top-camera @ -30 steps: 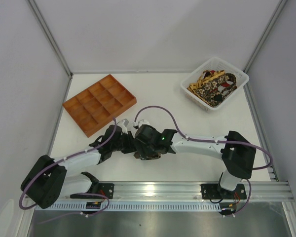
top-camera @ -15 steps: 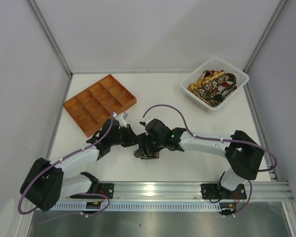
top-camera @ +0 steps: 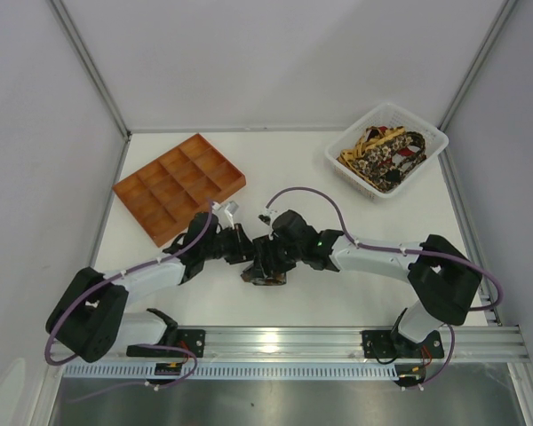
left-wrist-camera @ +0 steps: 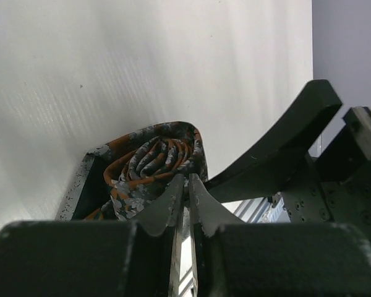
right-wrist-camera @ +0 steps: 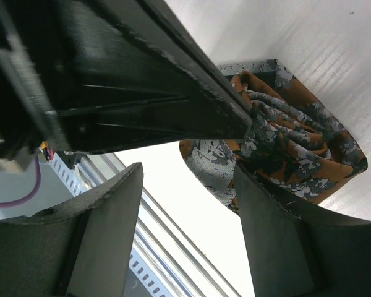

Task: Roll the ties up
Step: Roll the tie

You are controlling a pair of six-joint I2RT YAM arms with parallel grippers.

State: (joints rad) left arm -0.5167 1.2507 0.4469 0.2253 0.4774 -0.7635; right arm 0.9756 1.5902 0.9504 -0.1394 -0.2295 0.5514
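Rolled tie (left-wrist-camera: 154, 154) sits between left claw (left-wrist-camera: 187, 182) and right claw (right-wrist-camera: 185, 198); tray (top-camera: 138, 216) behind-left, basket (top-camera: 354, 180) behind-right.

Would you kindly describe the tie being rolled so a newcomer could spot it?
On the white table, look near the front edge, where the left arm and right arm meet. There sits the rolled tie, rust-orange with grey and black flecks. Unlike the ties heaped in the white basket far right, it is alone and coiled.
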